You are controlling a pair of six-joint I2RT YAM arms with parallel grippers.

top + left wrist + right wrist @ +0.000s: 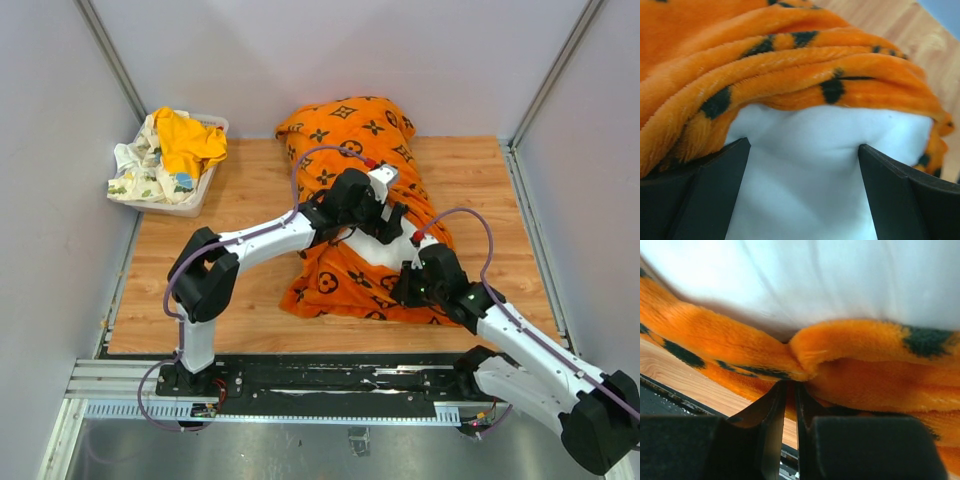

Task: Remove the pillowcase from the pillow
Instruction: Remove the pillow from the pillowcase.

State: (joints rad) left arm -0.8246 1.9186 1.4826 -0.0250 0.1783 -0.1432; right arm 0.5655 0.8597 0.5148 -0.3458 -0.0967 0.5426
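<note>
We found the pillow (386, 252) lying mid-table, running from the far side toward the near right, most of it inside the pillowcase (350, 130). A white patch of pillow showed at the near end, where the orange cover was bunched back in folds.

The left gripper (804, 150) stood over that patch. Its fingers (715, 185) were spread wide, one on each side of the bare white surface, and held nothing. Whether they touched the pillow we could not tell.

The right gripper (791, 385) was at the near edge of the pillowcase. Its fingers (771, 410) were drawn in to a narrow slit, pinching a fold of orange cloth at their tips, just under the white pillow.

A basket (196, 201) sat at the far left of the table (240, 185). It held a yellow cloth (190, 140) and a white printed cloth (135, 165).
</note>
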